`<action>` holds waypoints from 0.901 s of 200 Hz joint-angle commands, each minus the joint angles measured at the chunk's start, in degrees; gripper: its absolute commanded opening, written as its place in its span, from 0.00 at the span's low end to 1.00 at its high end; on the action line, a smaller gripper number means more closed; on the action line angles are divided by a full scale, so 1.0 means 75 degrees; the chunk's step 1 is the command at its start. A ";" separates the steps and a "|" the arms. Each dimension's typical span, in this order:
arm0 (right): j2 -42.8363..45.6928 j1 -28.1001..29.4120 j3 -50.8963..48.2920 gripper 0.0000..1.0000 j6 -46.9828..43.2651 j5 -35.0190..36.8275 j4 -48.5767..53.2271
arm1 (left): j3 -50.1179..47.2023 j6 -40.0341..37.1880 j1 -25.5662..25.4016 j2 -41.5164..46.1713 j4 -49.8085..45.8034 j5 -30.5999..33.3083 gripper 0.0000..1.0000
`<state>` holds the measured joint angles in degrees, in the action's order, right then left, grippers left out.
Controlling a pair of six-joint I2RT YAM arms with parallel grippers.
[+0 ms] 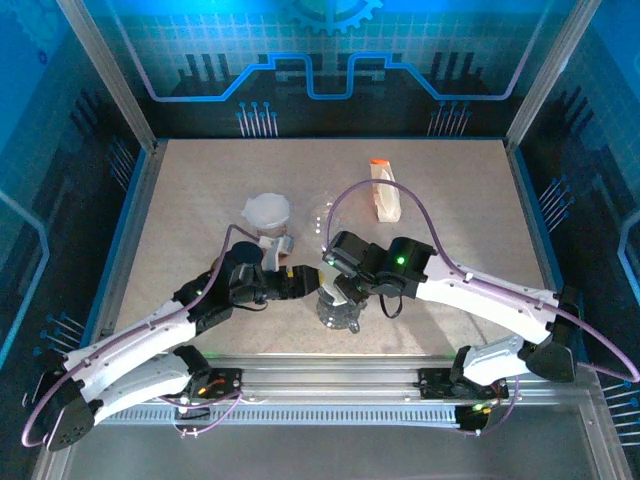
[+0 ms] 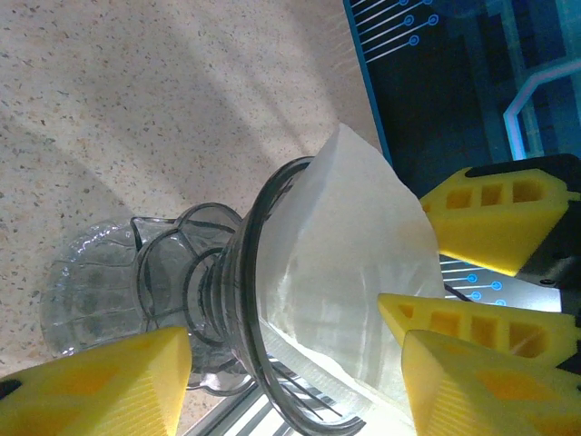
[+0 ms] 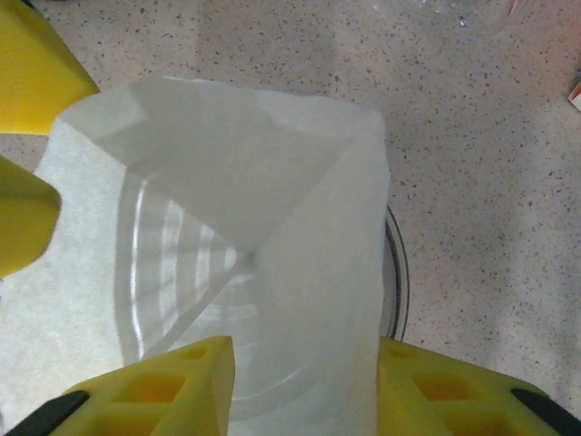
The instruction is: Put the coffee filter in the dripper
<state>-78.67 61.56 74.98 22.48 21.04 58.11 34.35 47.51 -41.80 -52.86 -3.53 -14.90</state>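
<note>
You have one filter (image 3: pixel 245 182), seated open in one glass dripper (image 2: pixel 211 300), mid-table (image 1: pixel 190 190). Two grippers are at it: left gripper (image 2: pixel 296 363) spread astride the rim, right gripper (image 3: pixel 304 354) spread astride the filter wall.

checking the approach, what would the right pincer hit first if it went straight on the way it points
Most likely the coffee filter: the right pincer points down into its open mouth, straddling the near paper wall. The glass dripper sits just under the paper. Depth is hard to judge.
</note>
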 commanded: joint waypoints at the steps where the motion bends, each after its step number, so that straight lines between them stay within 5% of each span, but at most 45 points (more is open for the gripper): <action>1: 0.0089 0.0091 0.0157 0.46 -0.0058 0.0349 -0.0009 | -0.0080 0.0065 -0.0003 0.0181 0.0154 -0.0090 0.62; 24: 0.0285 -0.0062 0.0312 0.59 -0.0032 0.0501 0.0058 | -0.0114 0.0074 -0.0005 0.0147 0.0119 -0.0125 0.59; 62: 0.0219 -0.0435 0.0225 0.66 -0.0017 -0.0021 -0.0035 | -0.0203 0.0090 -0.0001 0.0063 0.0228 -0.0172 0.54; 135: 0.0372 -0.0497 -0.0166 0.64 0.0181 -0.0198 -0.0341 | -0.0302 0.0137 -0.0002 0.0018 0.0260 -0.0239 0.51; 180: 0.0635 -0.0677 -0.0146 0.52 0.0236 -0.0465 -0.0256 | -0.0290 0.0125 -0.0004 -0.0030 0.0283 -0.0240 0.51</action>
<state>-75.94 57.87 73.91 23.27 19.27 56.73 32.62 48.10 -41.80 -52.80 -3.03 -15.35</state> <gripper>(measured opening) 0.551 0.506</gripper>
